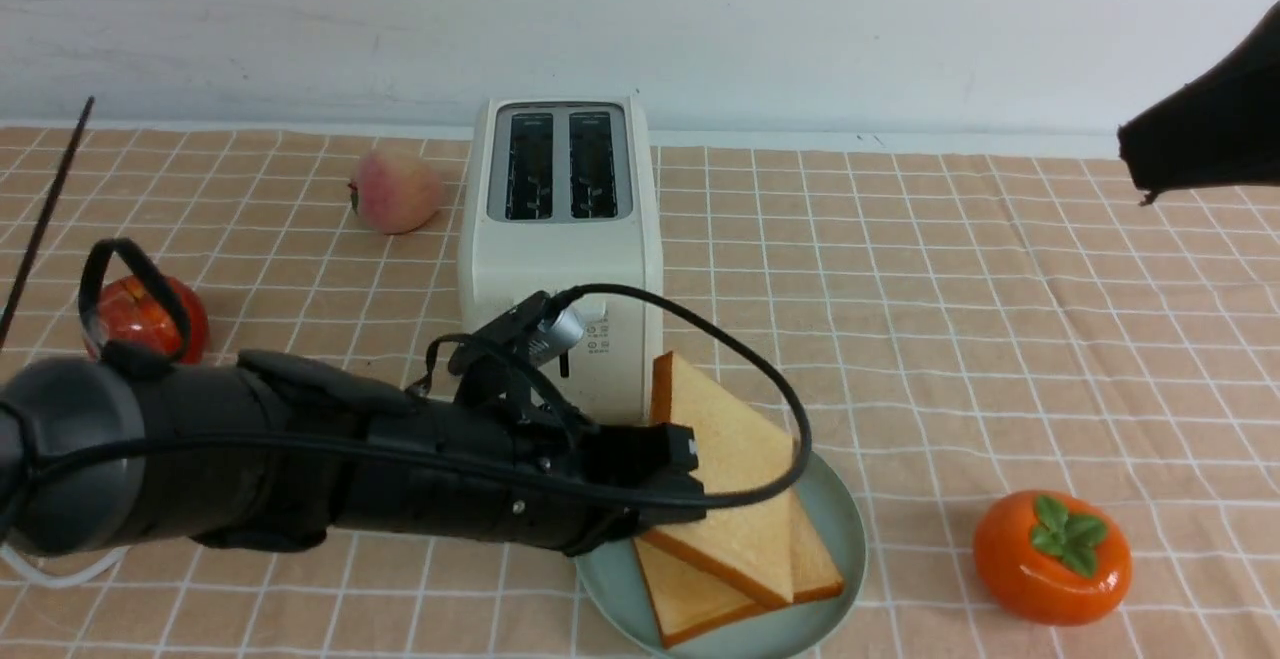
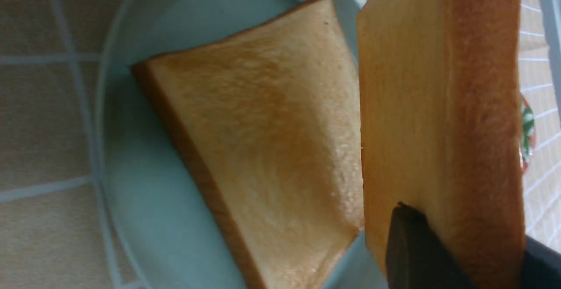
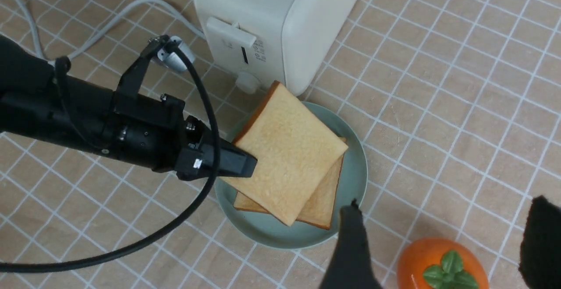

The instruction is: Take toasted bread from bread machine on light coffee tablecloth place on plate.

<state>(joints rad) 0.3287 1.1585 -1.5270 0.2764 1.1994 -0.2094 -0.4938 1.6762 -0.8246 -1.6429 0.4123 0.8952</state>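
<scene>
Left hand (image 1: pixel 693 481) clamped on tilted golden, brown-crusted toast slice (image 1: pixel 738 439) over flat twin (image 1: pixel 690 599) on teal plate (image 1: pixel 850 529); right hand (image 3: pixel 445 212) apart.

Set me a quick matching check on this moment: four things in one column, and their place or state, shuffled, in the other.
Things:
1. upper slice
2. lower slice
3. bread machine
4. orange persimmon

Place or state:
A. lying flat on the plate
B. on the tablecloth, to the right of the plate
C. tilted, one edge gripped in the left hand
D. both slots empty

Pairs: 1-C, 2-A, 3-D, 4-B
</scene>
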